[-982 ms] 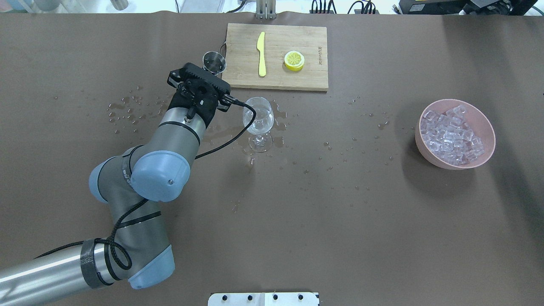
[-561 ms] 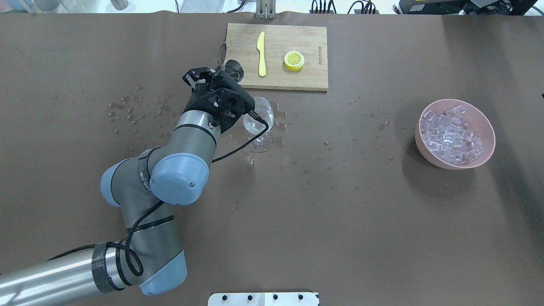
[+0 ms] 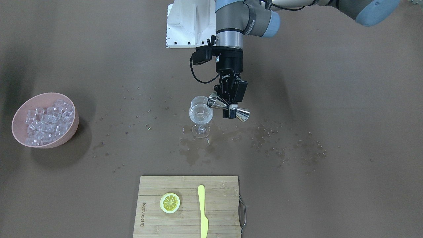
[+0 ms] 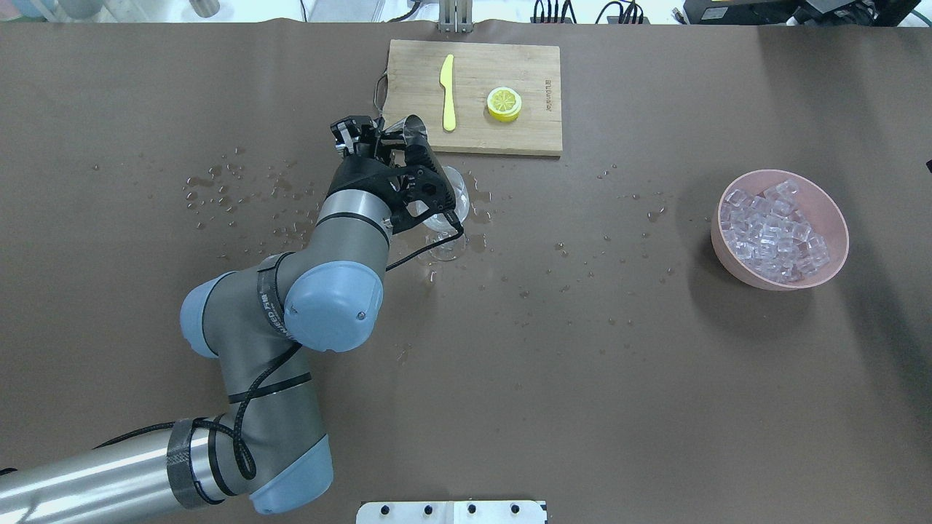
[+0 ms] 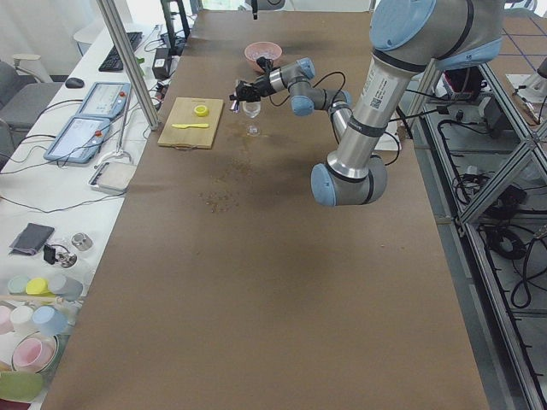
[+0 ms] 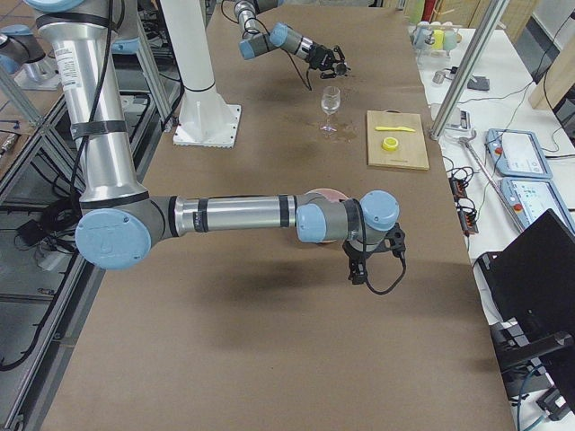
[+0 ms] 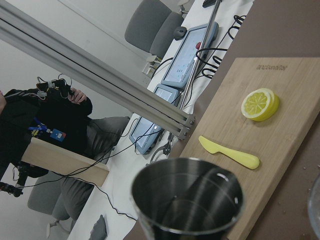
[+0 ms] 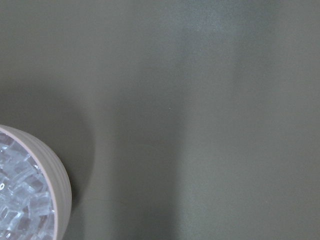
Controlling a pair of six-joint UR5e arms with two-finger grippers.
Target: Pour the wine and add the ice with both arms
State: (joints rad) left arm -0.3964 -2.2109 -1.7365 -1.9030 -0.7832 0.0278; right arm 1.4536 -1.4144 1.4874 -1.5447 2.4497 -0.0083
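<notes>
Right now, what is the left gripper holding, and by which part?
The left gripper holds the steel jigger by its narrow waist.

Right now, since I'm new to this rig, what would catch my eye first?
The left pincer, mid-table, holds a steel jigger tipped sideways at the rim of a wine glass, with splashes around its foot. Far to the robot's right sits a pink bowl full of ice.

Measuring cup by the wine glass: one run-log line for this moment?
left end effector: shut on measuring cup | measuring cup: tipped sideways, mouth at wine glass rim | ice: in bowl
</notes>
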